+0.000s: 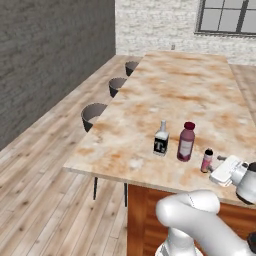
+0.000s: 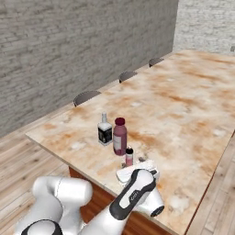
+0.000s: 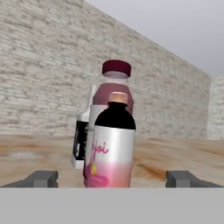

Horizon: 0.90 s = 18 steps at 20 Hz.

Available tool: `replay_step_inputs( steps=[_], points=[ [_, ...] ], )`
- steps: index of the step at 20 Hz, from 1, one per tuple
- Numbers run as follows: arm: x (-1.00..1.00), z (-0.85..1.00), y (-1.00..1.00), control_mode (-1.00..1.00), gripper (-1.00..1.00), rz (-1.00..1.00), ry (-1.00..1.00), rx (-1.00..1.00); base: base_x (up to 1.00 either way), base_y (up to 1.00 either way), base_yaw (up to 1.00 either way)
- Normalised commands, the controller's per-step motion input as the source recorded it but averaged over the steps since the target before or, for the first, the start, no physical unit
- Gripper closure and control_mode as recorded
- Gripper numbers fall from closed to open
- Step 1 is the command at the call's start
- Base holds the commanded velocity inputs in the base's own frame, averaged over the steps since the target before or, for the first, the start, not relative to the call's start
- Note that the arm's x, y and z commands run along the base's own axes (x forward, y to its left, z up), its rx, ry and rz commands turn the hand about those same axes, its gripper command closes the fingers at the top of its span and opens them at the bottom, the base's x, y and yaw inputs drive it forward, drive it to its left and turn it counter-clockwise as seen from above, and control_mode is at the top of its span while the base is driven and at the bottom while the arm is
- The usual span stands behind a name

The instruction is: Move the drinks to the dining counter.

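Beige, rust-mottled marble surface (image 1: 175,95) of the long dining counter, carrying three upright drinks near its close edge. Small pink, black-capped bottle (image 3: 111,144) standing directly ahead of the gripper (image 3: 111,178), centred between the two dark fingertips (image 3: 41,178), which sit wide apart on either side with clear gaps to the bottle. Gripper open, nothing held. Same small bottle (image 1: 207,160) resting on the marble just beyond the white hand in the left base view, free of contact as far as can be judged.

Tall maroon bottle with white label (image 1: 186,142) immediately behind the pink one along the gripper's line of sight, close beside it; touching or not cannot be told. Black bottle with clear neck and a "T" mark (image 1: 160,139) further beyond and to the gripper's left, close beside the maroon one. Row of round grey stools (image 1: 93,115) along the far side of the counter.

Judged step: release of the small pink bottle on the dining counter, placement apparently complete. Second small pink bottle not accounted for on this surface. Next move judged to call for a straight withdrawal backward or upward, fingers kept spread to avoid clipping the narrow, easily toppled bottle, then a drive off to fetch the remaining drink.
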Motion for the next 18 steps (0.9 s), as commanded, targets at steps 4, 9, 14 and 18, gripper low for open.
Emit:
replay_step_inputs(
  steps=[4,9,14,18],
  points=[
    [-0.1,1.0,0.0,-1.0,-1.0,0.0,0.01,-0.06,0.0,0.0,0.0],
    [-0.49,0.72,-0.01,-1.0,-1.0,-0.01,0.15,-0.11,0.0,0.0,0.0],
    [-0.9,0.67,-0.02,-1.0,-1.0,-0.01,0.03,-0.08,0.0,0.0,0.0],
    [-0.73,0.37,0.29,-1.0,-1.0,0.02,-0.1,-0.05,0.0,0.0,0.0]
  ],
)
